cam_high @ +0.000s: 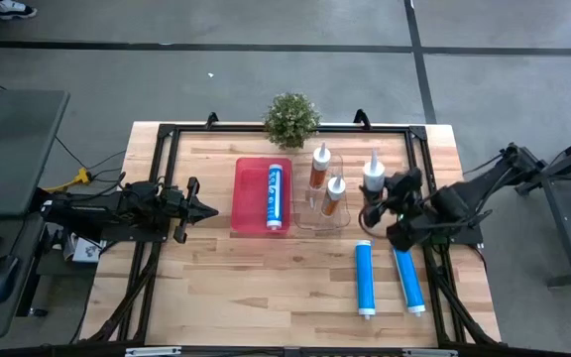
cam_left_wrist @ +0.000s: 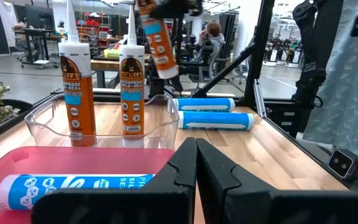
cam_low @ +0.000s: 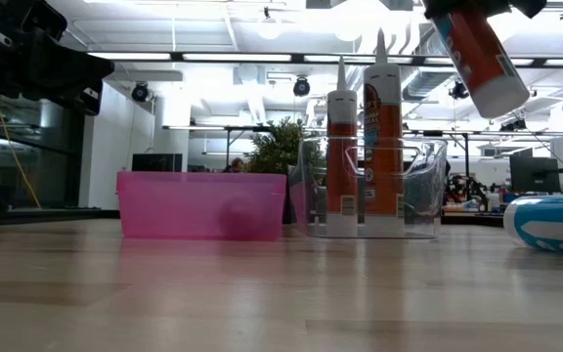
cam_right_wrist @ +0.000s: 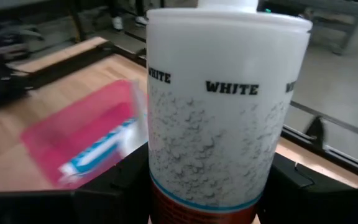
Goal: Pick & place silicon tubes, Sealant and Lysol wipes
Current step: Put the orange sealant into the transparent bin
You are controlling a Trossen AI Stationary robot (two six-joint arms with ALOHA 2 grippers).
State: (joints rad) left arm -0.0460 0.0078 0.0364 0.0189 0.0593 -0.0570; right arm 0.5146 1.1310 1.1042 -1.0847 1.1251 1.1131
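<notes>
Right gripper (cam_high: 377,201) lifts sealant tube (cam_high: 372,175), seemingly beside clear bin (cam_high: 343,220).

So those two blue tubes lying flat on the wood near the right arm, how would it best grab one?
Probably from straight above, across the middle of the barrel. Each blue tube lies flat on the table with its long axis running away from the front edge, so fingers closing over its narrow width should fit. The neighbouring tube lies apart, leaving room between. The right end effector is busy holding a sealant tube.
</notes>
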